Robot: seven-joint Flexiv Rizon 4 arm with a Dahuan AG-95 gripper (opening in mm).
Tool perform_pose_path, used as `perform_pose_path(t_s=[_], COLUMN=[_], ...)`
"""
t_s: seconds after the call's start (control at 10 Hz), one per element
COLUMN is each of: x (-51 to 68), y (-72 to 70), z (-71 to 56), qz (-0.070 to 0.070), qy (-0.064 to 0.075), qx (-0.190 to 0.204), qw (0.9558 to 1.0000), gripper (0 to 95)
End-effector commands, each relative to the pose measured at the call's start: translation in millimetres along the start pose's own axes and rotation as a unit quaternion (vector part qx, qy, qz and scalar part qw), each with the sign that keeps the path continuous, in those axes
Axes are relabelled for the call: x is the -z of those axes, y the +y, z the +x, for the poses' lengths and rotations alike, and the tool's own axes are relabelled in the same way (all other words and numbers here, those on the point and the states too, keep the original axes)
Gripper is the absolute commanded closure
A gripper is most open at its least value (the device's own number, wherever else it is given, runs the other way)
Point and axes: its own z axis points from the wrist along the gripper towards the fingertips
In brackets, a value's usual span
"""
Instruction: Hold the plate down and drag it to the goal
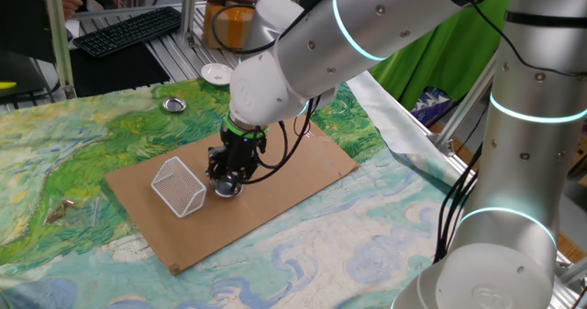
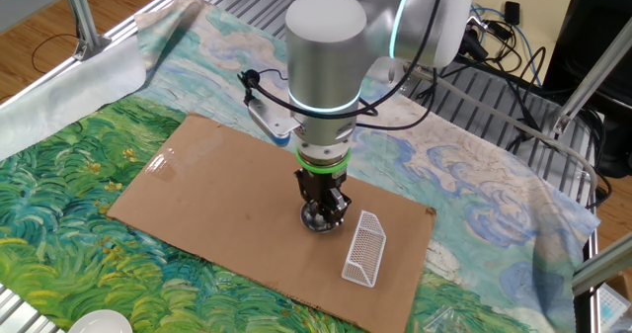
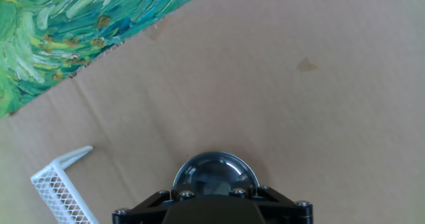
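Note:
The plate [image 1: 227, 191] is a small shiny steel dish lying on the brown cardboard, directly under my gripper [image 1: 227, 181]. The other fixed view shows the gripper [image 2: 321, 208] pointing straight down onto the plate [image 2: 319, 219]. In the hand view the plate's [image 3: 216, 171] domed shine peeks out past the black gripper body [image 3: 212, 211], which hides the fingertips. How wide the jaws stand does not show. The goal, a white wire-mesh basket [image 1: 179, 186], lies tipped on its side just left of the plate, a small gap away. It also appears as the basket [image 2: 364, 248] and the basket [image 3: 61, 187].
A cardboard sheet [image 1: 293, 167] covers the painted cloth. A second steel dish [image 1: 173, 104] and a white ceramic dish [image 1: 217, 73] sit at the back. A keyboard [image 1: 128, 29] lies behind them. Small bits [image 1: 60, 213] lie at the left.

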Motion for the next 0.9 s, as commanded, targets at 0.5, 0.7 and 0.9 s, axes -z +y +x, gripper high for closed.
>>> perform_pose_path(t_s=[0.5, 0.7, 0.9], x=[-4.7, 0.7, -0.4], y=[9.4, 16.4, 18.8], z=[7.3, 11.7, 12.7], qz=[-0.009, -0.010, -0.019], qy=[0.000, 0.003, 0.006], qx=[-0.019, -0.028, -0.034], qw=[0.9998, 0.9995, 0.9992], gripper=[57.0, 57.0, 57.0])
